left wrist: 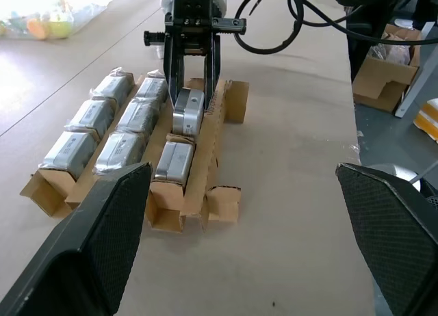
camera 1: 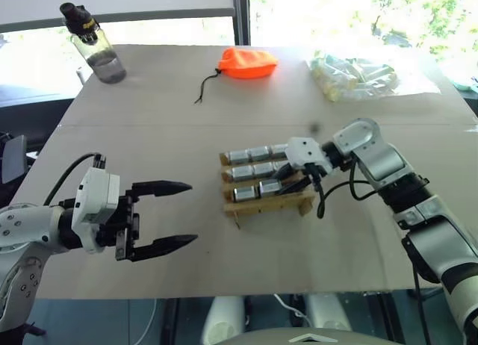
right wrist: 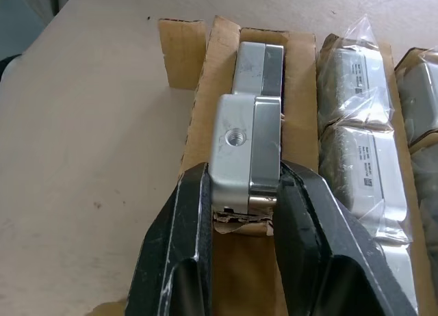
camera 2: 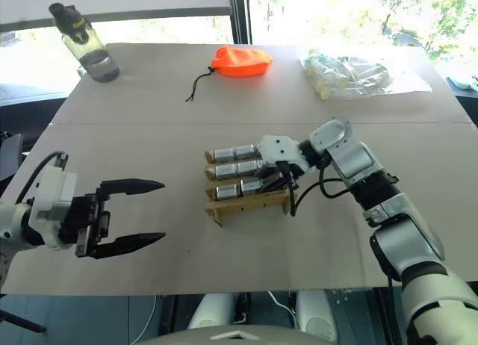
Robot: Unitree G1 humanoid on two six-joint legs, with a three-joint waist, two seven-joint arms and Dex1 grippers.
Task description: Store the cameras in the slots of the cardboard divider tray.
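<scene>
Eight cameras (left wrist: 123, 141) sit in the one cardboard divider tray (left wrist: 215, 162); right gripper (right wrist: 243, 193) clamps the near row's right-hand one; left gripper (camera 1: 170, 214) gapes wide.

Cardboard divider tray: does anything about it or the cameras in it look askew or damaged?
Yes. In the light-brown cardboard divider tray, the silver-grey metal camera clamped by the right gripper sits raised, not down level like its neighbour. The cardboard edge under it looks crumpled and torn.

Bright daylight from far windows (camera 1: 321, 9), blown-out glare there; soft shadows; frames sharp.
</scene>
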